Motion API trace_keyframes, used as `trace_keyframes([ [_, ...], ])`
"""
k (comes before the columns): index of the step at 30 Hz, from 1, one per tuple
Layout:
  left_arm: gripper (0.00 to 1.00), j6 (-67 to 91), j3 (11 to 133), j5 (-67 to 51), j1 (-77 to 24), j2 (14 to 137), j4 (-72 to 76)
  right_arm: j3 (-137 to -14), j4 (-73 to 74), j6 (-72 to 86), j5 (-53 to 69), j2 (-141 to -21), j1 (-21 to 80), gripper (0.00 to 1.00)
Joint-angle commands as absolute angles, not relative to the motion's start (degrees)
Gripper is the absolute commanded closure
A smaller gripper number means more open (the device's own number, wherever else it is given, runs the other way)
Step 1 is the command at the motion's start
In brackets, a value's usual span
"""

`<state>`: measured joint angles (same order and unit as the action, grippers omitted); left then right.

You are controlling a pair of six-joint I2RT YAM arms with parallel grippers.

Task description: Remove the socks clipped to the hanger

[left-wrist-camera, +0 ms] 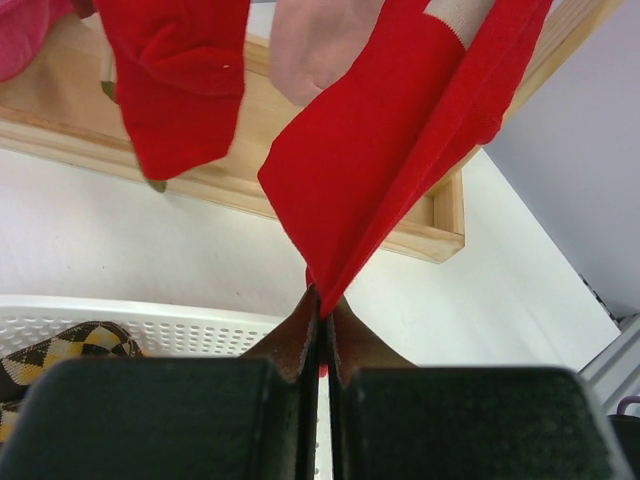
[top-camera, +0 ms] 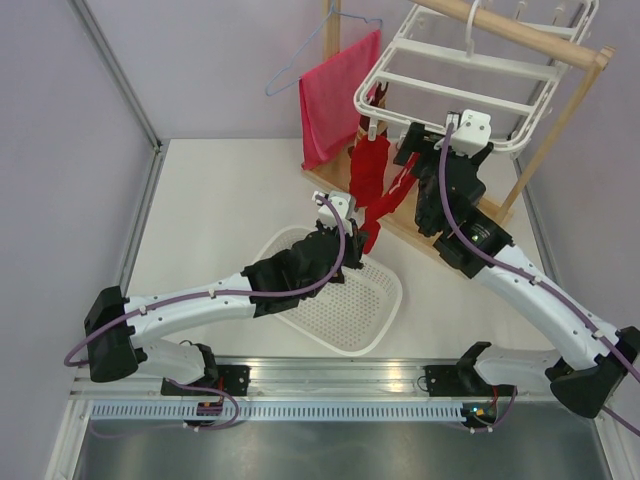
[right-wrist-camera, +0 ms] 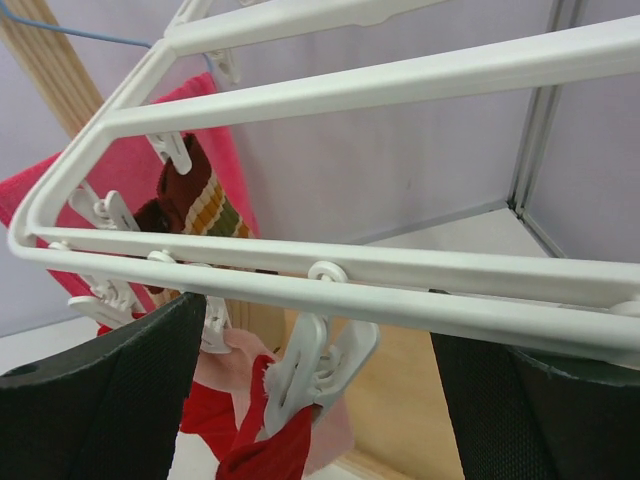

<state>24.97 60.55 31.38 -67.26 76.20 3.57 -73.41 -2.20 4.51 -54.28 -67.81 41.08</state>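
Observation:
My left gripper (left-wrist-camera: pixel 322 300) is shut on the lower tip of a red sock (left-wrist-camera: pixel 390 150), which stretches taut up toward the hanger (top-camera: pixel 455 96). A white clip (right-wrist-camera: pixel 320 370) on the hanger's front rail (right-wrist-camera: pixel 400 290) holds this sock's top edge (right-wrist-camera: pixel 270 450). My right gripper (right-wrist-camera: pixel 320 400) is open, with one finger on each side of that clip and not touching it. A second red sock (left-wrist-camera: pixel 175 90) and a pale pink sock (right-wrist-camera: pixel 215 365) hang beside it. A striped sock (right-wrist-camera: pixel 195 200) is clipped further back. In the top view the left gripper (top-camera: pixel 350 245) sits below the right gripper (top-camera: pixel 418 140).
A white perforated basket (top-camera: pixel 350 310) lies under the left arm and holds an argyle sock (left-wrist-camera: pixel 60 350). The wooden stand (top-camera: pixel 560 110) carries the hanger, and its base (left-wrist-camera: pixel 250 190) lies just behind the socks. A red-pink towel (top-camera: pixel 335 95) hangs on a blue wire hanger (top-camera: pixel 300 70).

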Motion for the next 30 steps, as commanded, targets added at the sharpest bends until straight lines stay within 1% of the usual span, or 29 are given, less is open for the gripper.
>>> trace_keyframes([
  [1,0.98,26.54,60.38,31.20,-67.50,74.36,4.13,-72.95,-3.87,4.13,-53.26,-67.06,39.47,0.06],
  [6,0.98,26.46,60.29,31.11,-67.41,74.09,4.13,-72.51,-4.22,5.01,-52.30,-67.15,37.80,0.08],
  [9,0.98,26.46,60.29,31.11,-67.50,74.18,4.13,-71.46,-6.32,5.01,-51.59,-66.80,36.92,0.13],
  [10,0.98,26.54,60.29,31.11,-67.41,74.18,4.13,-71.11,-6.94,5.10,-51.24,-66.62,36.83,0.22],
  [12,0.98,26.54,60.38,31.03,-67.50,74.35,4.13,-70.14,-8.78,5.10,-50.98,-66.27,36.39,0.32],
  [13,0.98,26.54,60.47,31.03,-67.50,74.62,4.13,-69.79,-9.40,5.10,-50.98,-65.92,36.47,0.40],
  [16,0.98,26.72,60.56,30.76,-67.50,75.06,4.13,-68.03,-12.30,5.01,-50.36,-64.96,36.39,0.49],
  [18,0.98,26.89,60.56,30.67,-67.41,75.32,4.13,-66.89,-13.35,4.84,-49.92,-64.34,36.30,0.53],
  [20,0.98,27.07,60.47,30.41,-67.50,75.76,4.13,-66.27,-14.32,4.75,-49.92,-63.90,36.30,0.62],
  [21,0.98,27.33,60.38,30.32,-67.50,75.94,4.13,-66.27,-14.41,4.57,-50.10,-63.72,36.21,0.69],
  [22,0.98,27.42,60.47,30.24,-67.50,76.02,4.13,-66.18,-14.50,4.57,-50.36,-63.63,36.30,0.93],
  [23,0.98,27.51,60.56,30.06,-67.50,76.46,4.13,-66.01,-14.59,4.66,-50.54,-63.63,36.30,0.99],
  [30,0.98,27.95,60.64,29.79,-67.50,77.26,4.13,-64.69,-15.64,4.30,-50.27,-62.67,36.21,0.99],
])
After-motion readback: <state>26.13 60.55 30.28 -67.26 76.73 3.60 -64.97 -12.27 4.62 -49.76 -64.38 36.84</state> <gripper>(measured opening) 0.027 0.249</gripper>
